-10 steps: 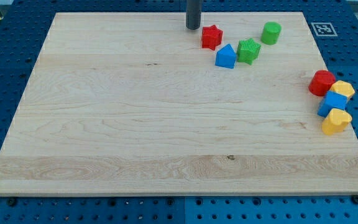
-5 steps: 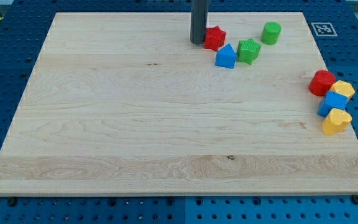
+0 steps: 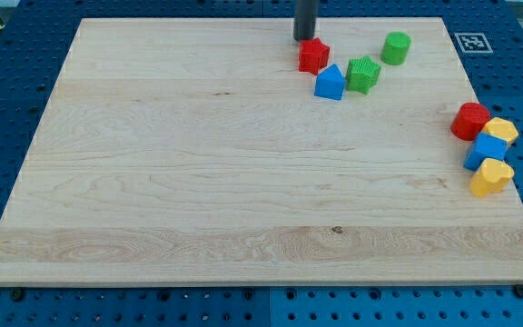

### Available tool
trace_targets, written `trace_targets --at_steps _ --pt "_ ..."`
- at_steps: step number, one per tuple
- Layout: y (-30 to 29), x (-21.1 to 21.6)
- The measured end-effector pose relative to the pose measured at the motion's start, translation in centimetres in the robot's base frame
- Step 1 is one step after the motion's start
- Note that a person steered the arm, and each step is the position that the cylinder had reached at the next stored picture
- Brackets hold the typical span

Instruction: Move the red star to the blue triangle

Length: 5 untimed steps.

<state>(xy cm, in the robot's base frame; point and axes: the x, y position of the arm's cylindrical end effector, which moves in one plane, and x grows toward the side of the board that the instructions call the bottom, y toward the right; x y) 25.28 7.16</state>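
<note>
The red star [image 3: 313,56] lies near the board's top edge, just up-left of the blue triangle [image 3: 330,83]; the two look close or barely touching. My tip [image 3: 305,38] is at the view's top, just above the red star's upper left, at or very near its edge. The rod rises out of the top of the view.
A green star [image 3: 363,74] sits right against the blue triangle's right side, and a green cylinder [image 3: 395,47] lies further up-right. At the board's right edge cluster a red block [image 3: 469,120], a yellow block [image 3: 500,132], a blue block [image 3: 487,151] and a yellow block [image 3: 490,177].
My tip moved from the red star's left side up and right to above it. The red star shifted slightly right, closer to the blue triangle.
</note>
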Motion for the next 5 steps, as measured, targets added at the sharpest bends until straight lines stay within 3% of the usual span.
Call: trace_targets --at_steps 2,4,5 --pt "0.9 4.5" --pt "1.1 -0.9" --pt "5.3 -2.5"
